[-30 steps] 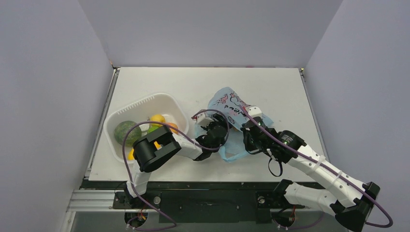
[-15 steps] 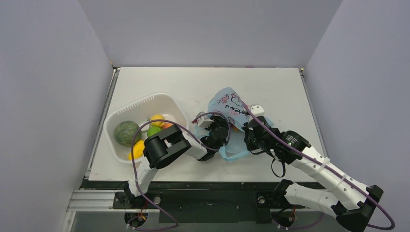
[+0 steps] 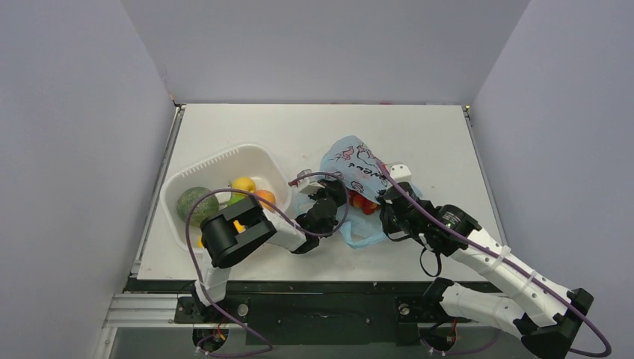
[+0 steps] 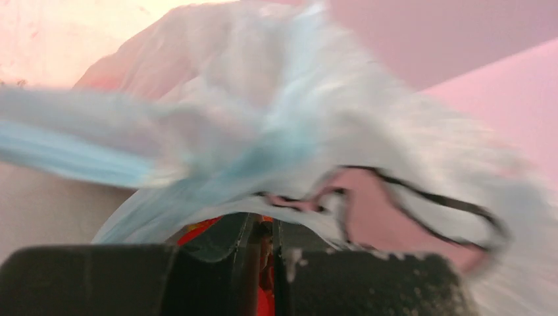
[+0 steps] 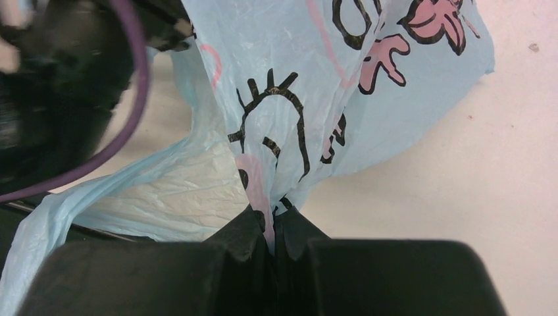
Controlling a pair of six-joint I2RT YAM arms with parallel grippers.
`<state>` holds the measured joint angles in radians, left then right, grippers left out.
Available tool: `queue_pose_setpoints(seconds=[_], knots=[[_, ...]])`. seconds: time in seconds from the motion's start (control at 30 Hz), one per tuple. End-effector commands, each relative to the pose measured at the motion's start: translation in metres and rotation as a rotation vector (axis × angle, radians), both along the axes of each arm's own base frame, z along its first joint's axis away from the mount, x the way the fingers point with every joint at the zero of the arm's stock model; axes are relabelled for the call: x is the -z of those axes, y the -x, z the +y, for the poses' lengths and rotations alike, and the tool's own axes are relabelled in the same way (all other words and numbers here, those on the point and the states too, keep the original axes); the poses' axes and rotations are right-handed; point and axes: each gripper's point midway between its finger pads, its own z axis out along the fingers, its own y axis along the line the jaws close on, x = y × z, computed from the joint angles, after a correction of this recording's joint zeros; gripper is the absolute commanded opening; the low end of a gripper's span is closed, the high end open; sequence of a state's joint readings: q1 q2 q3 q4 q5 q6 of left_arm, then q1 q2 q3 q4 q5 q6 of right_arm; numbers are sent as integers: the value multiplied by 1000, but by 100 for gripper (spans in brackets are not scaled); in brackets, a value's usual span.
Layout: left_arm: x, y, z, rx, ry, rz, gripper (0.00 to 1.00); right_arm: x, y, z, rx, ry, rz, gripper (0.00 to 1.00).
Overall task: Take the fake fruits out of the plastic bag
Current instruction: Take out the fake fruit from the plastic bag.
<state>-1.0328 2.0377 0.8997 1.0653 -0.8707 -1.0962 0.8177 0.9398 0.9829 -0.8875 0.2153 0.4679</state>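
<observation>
The plastic bag is pinched on one side
The right gripper is squeezed tight on it. The fake fruits are seen at its open mouth. If pulled hard, the thin bag could be torn.

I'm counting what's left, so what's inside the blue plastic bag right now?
Red fake fruits show at the open mouth of the plastic bag. Its printed film covers whatever lies deeper, so a count isn't possible.
</observation>
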Motion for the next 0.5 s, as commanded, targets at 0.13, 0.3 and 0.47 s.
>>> queue_pose_setpoints(seconds=[0.13,0.3,0.47], knots=[[-94,47,4,113,-28,-158,0,6,-12,-13,120,-16,-61,0],[-116,73,-1,195,-71,-183,0,6,-16,-19,182,-41,-90,0],[-141,92,3,239,-127,-214,0,7,-16,-20,207,-64,-95,0]])
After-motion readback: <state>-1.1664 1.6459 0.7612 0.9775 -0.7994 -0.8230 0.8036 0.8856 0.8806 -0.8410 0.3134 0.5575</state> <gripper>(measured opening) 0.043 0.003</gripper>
